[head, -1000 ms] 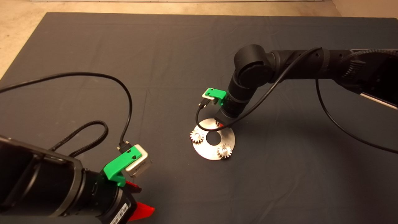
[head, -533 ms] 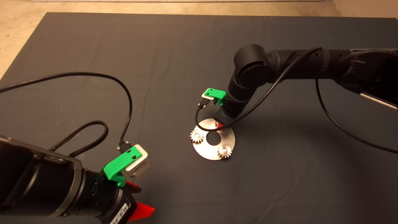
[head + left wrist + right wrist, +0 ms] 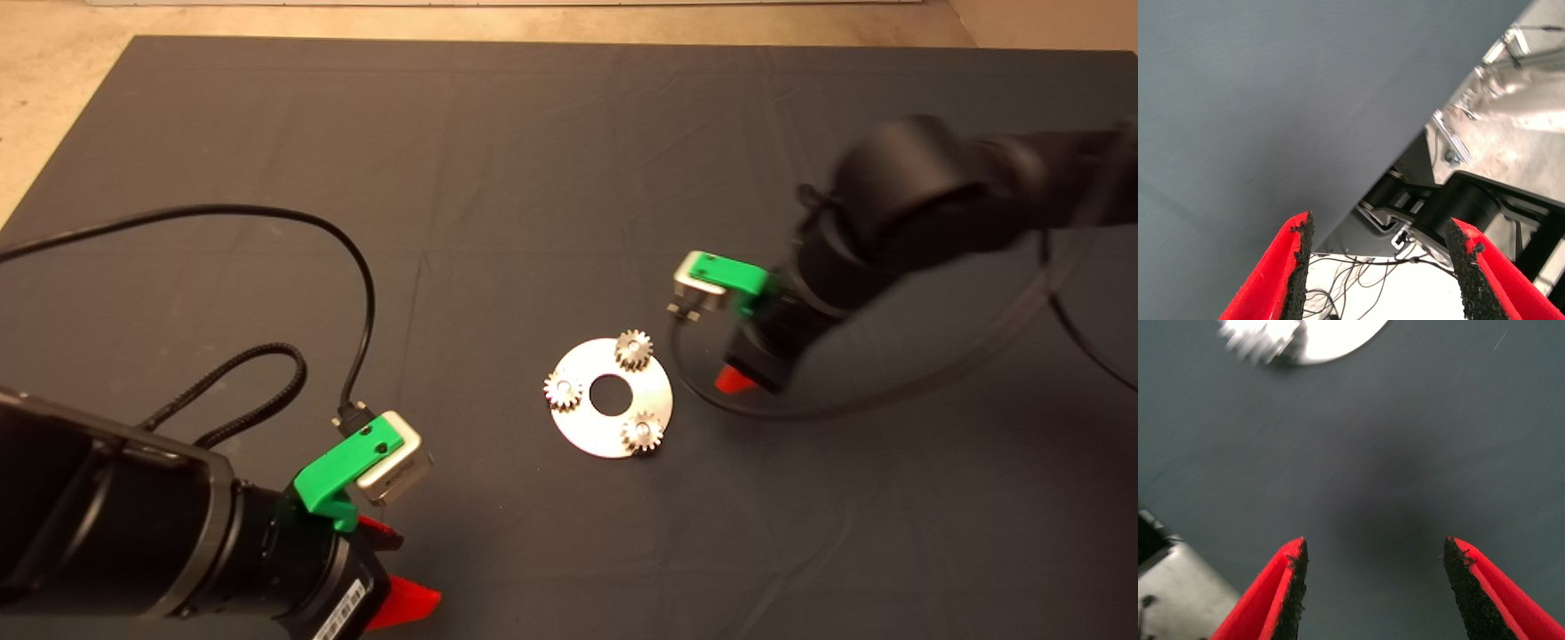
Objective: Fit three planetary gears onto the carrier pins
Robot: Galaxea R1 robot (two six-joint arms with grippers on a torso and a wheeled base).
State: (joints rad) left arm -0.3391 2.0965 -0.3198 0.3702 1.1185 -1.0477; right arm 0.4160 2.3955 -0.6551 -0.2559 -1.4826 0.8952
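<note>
The right gripper [image 3: 1371, 587], fingers spread and empty, has pulled away to the right of the disc [image 3: 587, 427]. Three planetary gears [image 3: 633, 349] lie flat on it, bores upward; the third was hidden before. The left gripper [image 3: 1381, 267] waits spread at lower left.

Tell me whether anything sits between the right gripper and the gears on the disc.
Nothing visible does. The right gripper hangs open beside the disc, with only bare mat between them. All three planetary gears sit on the disc.
</note>
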